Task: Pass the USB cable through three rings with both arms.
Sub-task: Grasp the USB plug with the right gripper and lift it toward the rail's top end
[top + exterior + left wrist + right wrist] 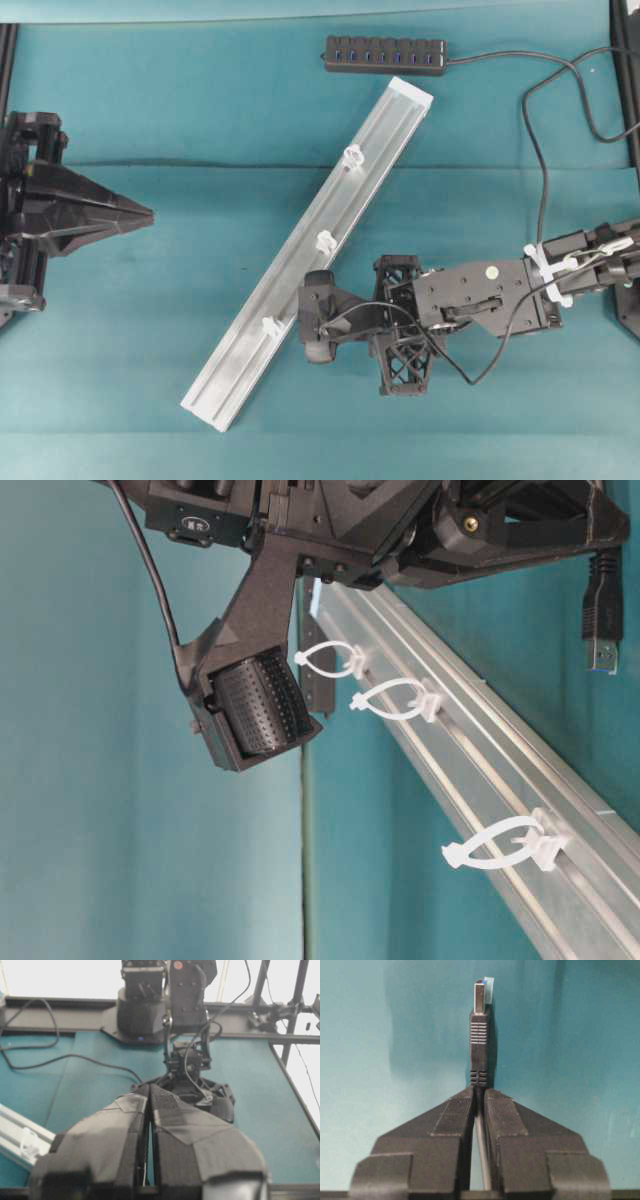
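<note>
Far left of the overhead view: left gripper, jaws pressed together on nothing, tip aimed right, hovering well apart from everything else; in the left wrist view, taped fingers meet along one thin seam. Centre: silver rail lying diagonally on the teal table, low end near the bottom left, high end near the hub at the top. Along the rail's groove, three rings, spaced evenly, each clipped to the rail and standing off it as an open loop; from table level, all three loops hold nothing, no cord inside any. Right of the rail's lower half: right gripper, reached in from the right edge, just beside the rail near the lowest ring, not visibly touching it. Jaws clenched on the cable just behind the plug: in the right wrist view the cord runs up between the two fingers, plug moulding and metal tip sticking out past them, over bare table. From table level, plug hanging at the upper right, beside the rail. Further right overhead: cord trailing from the hub, looping down along the right arm.
</note>
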Motion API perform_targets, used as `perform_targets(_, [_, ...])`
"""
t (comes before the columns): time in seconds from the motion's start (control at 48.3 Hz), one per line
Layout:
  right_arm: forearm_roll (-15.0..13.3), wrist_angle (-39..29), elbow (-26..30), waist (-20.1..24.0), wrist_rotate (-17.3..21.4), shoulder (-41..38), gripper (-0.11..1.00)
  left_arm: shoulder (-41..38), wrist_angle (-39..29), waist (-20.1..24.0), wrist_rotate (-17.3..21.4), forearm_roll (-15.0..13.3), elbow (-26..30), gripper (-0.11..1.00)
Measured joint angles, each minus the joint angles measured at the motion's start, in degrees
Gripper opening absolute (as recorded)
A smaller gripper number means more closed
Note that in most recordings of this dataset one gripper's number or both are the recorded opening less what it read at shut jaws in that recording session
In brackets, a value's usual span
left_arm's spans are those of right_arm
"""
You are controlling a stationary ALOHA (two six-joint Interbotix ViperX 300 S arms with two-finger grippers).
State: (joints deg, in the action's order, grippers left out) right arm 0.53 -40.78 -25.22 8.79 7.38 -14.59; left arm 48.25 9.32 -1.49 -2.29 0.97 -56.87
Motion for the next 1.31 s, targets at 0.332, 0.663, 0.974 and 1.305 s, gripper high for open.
perform_targets(0.332, [0.0,-4.0,1.5,-0.8,-0.2,2.9,0.07,-0.1,-0.1,0.0,-0.3,0.1,0.0,0.0])
perform_targets(0.663, [-0.1,-17.1,9.2,-7.9,-6.4,14.2,0.07,-0.1,-0.6,0.0,-0.7,0.1,0.1,0.0])
perform_targets(0.974, [-0.2,-27.2,13.4,-19.2,-15.6,20.0,0.07,-0.2,-1.1,0.0,-2.2,0.1,0.1,0.0])
perform_targets(1.305, [-0.2,-33.0,16.0,-29.9,-27.2,20.5,0.07,-0.1,-1.1,-0.1,-2.5,0.0,0.2,0.0])
